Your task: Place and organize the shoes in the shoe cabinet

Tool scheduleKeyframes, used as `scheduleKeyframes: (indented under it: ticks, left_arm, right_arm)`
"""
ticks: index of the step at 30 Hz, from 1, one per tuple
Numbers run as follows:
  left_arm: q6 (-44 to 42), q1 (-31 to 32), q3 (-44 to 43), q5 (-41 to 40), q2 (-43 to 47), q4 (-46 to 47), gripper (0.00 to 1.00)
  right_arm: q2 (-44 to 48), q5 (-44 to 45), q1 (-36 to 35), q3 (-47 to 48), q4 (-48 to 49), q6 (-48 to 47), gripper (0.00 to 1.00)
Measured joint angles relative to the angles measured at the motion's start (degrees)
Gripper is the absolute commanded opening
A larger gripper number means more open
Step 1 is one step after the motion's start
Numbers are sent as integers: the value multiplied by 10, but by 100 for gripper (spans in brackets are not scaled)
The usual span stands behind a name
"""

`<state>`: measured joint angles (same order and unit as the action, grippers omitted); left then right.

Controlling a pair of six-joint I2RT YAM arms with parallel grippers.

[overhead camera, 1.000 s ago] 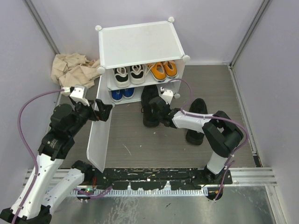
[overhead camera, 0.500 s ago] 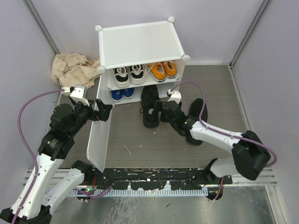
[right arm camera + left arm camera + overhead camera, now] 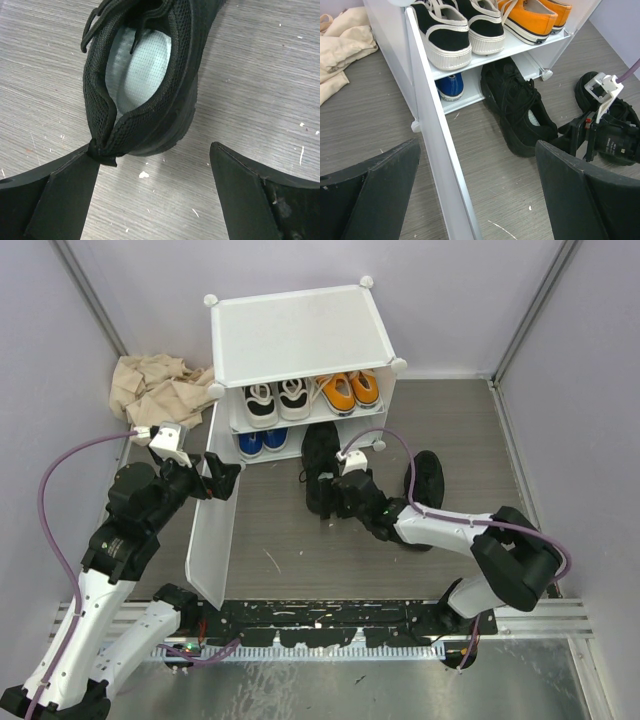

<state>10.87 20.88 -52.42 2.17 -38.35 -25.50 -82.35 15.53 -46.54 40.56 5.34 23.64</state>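
The white shoe cabinet (image 3: pixel 290 335) stands at the back with its door (image 3: pixel 212 510) swung open. On its upper shelf sit a white-and-black pair (image 3: pixel 275 400) and an orange pair (image 3: pixel 350 390); blue shoes (image 3: pixel 262 443) are below. One black shoe (image 3: pixel 320 465) lies on the floor with its toe at the lower opening. A second black shoe (image 3: pixel 425 485) lies to its right. My right gripper (image 3: pixel 155 175) is open just behind the first shoe's heel (image 3: pixel 145 85), whose pull tab touches the left finger. My left gripper (image 3: pixel 477 200) is open, straddling the door's edge (image 3: pixel 440 150).
A crumpled beige cloth (image 3: pixel 155 388) lies on the floor left of the cabinet. Purple walls close in the back and both sides. The right arm's cable (image 3: pixel 385 440) loops above the black shoes.
My right gripper opened, let go of the black shoe and drew back a little toward the near side. The shoe stays on the floor. The left arm has not moved.
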Motion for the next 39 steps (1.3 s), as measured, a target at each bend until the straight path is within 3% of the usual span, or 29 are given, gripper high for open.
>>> scheduleKeyframes:
  ticks: [7, 13, 14, 16, 17, 20, 23, 31, 39]
  left_arm:
    - [0, 0, 1, 0, 2, 0, 98]
    - [0, 0, 2, 0, 3, 0, 98]
    - [0, 0, 2, 0, 3, 0, 98]
    - [0, 0, 2, 0, 3, 0, 98]
    - [0, 0, 2, 0, 3, 0, 98]
    - [0, 0, 2, 0, 3, 0, 98]
    - [0, 0, 2, 0, 4, 0, 98]
    - [0, 0, 2, 0, 4, 0, 98]
    - [0, 0, 3, 0, 5, 0, 98]
  right_arm:
    - [-26, 14, -14, -12, 86, -15, 91]
    - [-65, 33, -18, -12, 146, -26, 75]
    - [-73, 37, -18, -12, 149, -26, 66]
    - [-83, 41, -18, -12, 160, -26, 31]
    - [-83, 49, -19, -12, 162, -27, 19]
    - [-79, 73, -21, -13, 173, -28, 6]
    - [-67, 83, -22, -28, 179, -30, 1]
    - [14, 113, -25, -37, 122, -50, 1]
    - [-34, 145, -23, 53, 122, -62, 1]
